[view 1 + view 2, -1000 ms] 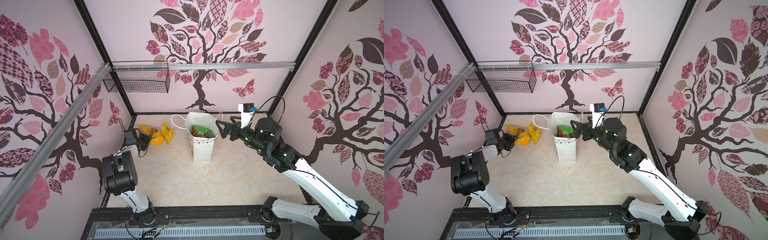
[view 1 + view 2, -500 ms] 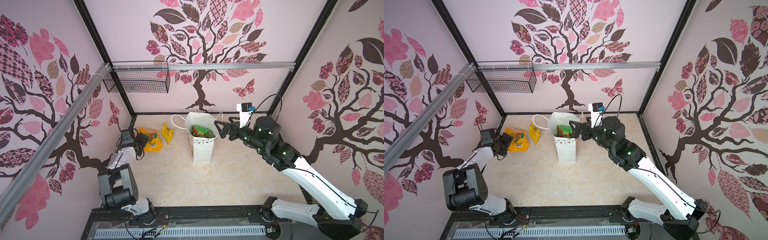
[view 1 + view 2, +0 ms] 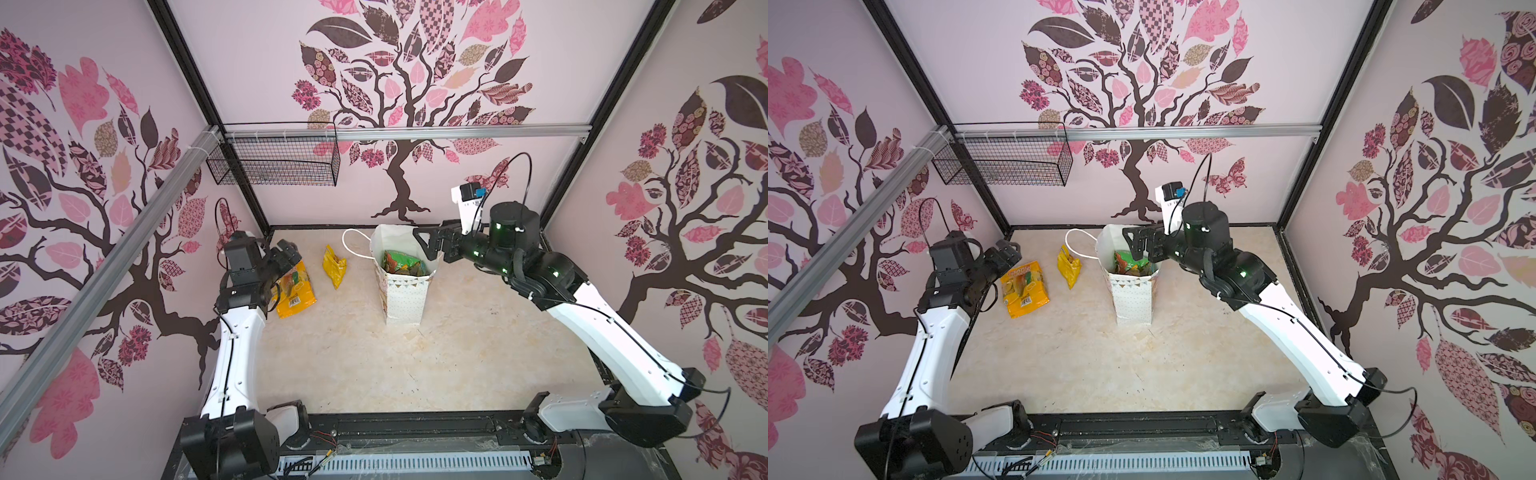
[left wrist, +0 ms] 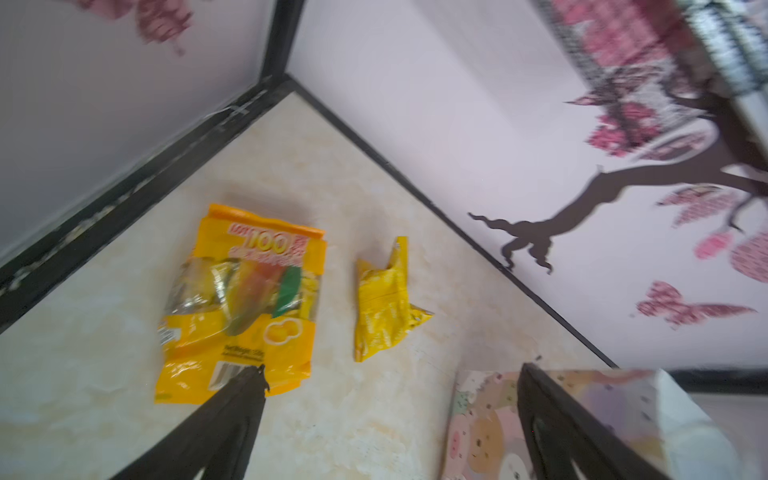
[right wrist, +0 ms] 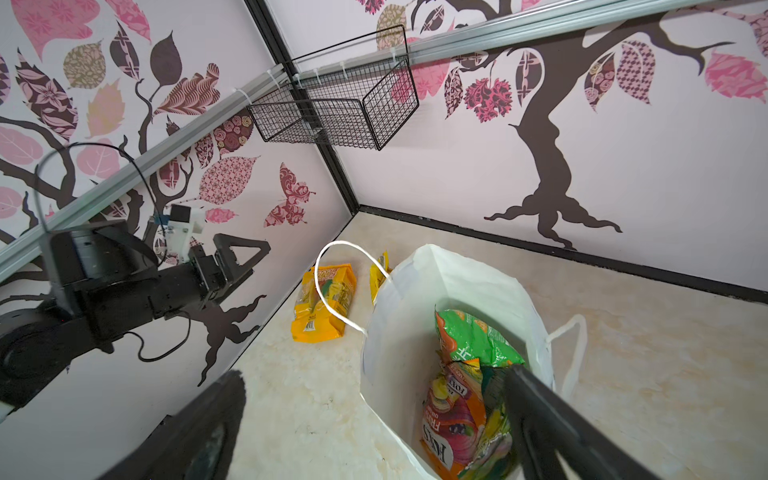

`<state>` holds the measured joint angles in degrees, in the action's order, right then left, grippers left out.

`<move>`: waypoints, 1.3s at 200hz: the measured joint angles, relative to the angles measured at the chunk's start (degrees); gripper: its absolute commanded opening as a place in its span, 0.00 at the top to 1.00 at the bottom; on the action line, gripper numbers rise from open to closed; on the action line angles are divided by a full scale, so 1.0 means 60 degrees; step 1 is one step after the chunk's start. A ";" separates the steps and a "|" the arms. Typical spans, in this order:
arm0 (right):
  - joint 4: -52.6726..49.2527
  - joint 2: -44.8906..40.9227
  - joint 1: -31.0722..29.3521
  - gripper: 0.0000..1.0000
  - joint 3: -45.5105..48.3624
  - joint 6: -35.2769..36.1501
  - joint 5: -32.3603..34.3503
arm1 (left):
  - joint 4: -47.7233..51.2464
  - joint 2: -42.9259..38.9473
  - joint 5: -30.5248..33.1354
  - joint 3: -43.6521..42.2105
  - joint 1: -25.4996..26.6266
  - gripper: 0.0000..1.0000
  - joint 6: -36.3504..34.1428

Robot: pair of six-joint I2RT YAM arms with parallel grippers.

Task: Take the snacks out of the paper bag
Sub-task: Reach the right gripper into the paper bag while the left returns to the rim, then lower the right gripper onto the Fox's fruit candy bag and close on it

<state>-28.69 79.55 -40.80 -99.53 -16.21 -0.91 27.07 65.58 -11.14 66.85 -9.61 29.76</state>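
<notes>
Right wrist view: green and red-white snacks (image 5: 469,340) are being contained in the bag (image 5: 415,316); the right gripper (image 3: 428,243) is being held wide, empty, at its mouth. Left of the bag, an orange packet (image 3: 296,291) and a yellow packet (image 3: 334,266) are lying, the left gripper (image 3: 289,254) wide, empty, high above the orange packet.

In both top views the left gripper (image 3: 289,254) is wide open and empty, high above the orange snack packet (image 3: 296,291), which is lying flat on the table (image 3: 457,353) at centre left, while the left arm (image 3: 237,345) is unfolding and straightening. The right gripper (image 3: 422,245) is edging leftward over the mouth of the paper bag (image 3: 405,299).
</notes>
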 measured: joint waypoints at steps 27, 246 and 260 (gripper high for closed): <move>-0.1315 0.1271 0.0015 0.01 -0.1719 0.0219 -0.0076 | -0.0047 -0.0586 -0.0739 0.0525 0.1104 0.04 -0.0984; -0.5060 0.7493 0.0102 0.01 -0.5388 0.0576 -0.0069 | 0.2222 -0.2025 -0.0780 0.1246 0.5861 0.01 -0.5978; -0.5082 0.7752 0.0102 0.00 -0.5388 0.0583 -0.0080 | 0.2233 -0.2022 -0.0634 0.1202 0.5861 0.02 -0.6000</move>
<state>-59.18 126.06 -40.18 -131.85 -12.71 -1.39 40.47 53.45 -14.94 74.06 25.56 -6.24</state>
